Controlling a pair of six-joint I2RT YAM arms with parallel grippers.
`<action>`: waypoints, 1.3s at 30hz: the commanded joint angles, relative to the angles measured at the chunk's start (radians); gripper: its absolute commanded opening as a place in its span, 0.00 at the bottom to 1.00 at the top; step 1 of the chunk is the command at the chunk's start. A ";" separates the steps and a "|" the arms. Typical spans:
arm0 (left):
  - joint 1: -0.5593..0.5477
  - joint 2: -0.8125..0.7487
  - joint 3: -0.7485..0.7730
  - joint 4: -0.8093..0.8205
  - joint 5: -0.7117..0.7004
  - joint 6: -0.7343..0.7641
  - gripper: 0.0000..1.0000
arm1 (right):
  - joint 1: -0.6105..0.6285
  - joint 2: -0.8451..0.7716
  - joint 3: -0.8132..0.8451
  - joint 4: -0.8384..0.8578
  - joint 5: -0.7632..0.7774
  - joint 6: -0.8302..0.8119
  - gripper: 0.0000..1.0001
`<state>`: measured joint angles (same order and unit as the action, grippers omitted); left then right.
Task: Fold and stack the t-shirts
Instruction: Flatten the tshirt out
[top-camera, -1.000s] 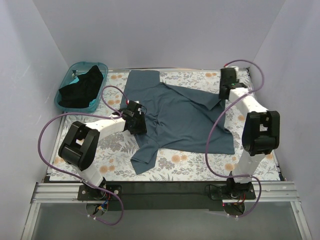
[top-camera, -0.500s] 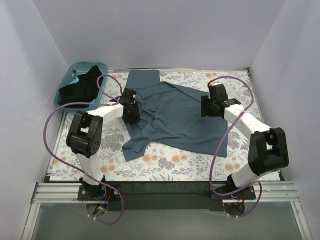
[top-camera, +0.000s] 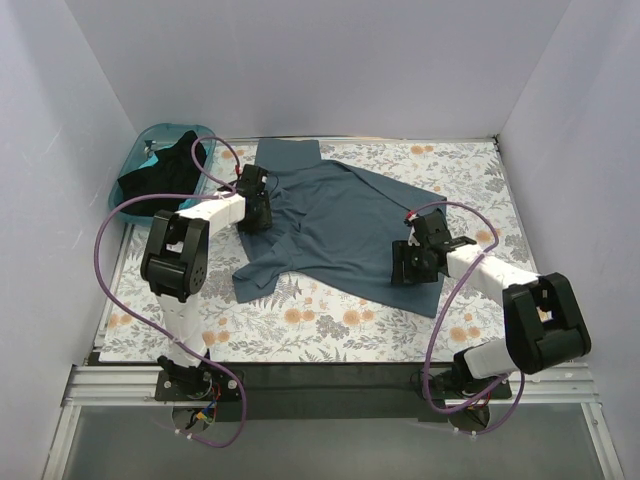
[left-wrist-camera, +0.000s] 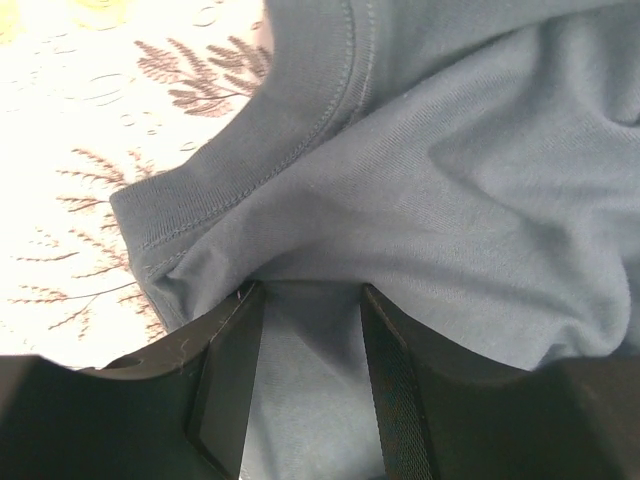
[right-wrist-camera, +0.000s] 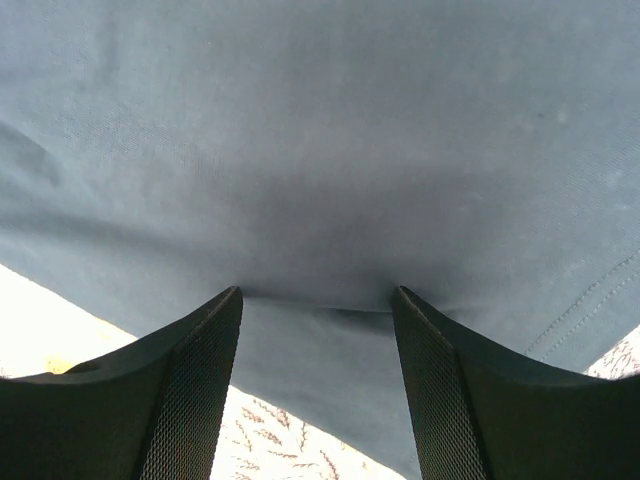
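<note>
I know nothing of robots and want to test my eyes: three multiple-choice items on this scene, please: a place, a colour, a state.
1. Where is the black t-shirt? A in the teal basket; B on the floor; C hanging on the wall.
2. The other t-shirt, on the table, is: A red; B blue-grey; C white.
3. That t-shirt lies: A folded square; B rolled up; C spread out, rumpled.
1 A: it fills the basket. 2 B: slate-coloured cloth. 3 C: sleeve and hem lie out, creased.

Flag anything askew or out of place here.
The blue-grey t-shirt lies skewed and rumpled across the table, one sleeve trailing toward the near left. The black t-shirt is heaped in the teal basket, poking over its rim.
</note>
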<state>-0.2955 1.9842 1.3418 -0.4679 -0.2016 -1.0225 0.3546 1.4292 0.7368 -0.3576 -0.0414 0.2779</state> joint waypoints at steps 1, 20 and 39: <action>0.027 -0.044 -0.053 -0.041 -0.068 0.027 0.42 | 0.001 -0.050 -0.051 -0.007 0.003 0.047 0.58; 0.075 0.031 0.104 0.003 -0.108 0.061 0.45 | -0.344 0.083 0.010 0.042 0.212 0.132 0.66; 0.029 -0.421 -0.188 0.000 0.105 -0.212 0.68 | -0.140 -0.164 -0.014 0.009 0.084 0.047 0.62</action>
<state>-0.2413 1.6894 1.2587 -0.4610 -0.1608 -1.1217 0.1776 1.3098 0.7628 -0.3176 0.0750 0.3161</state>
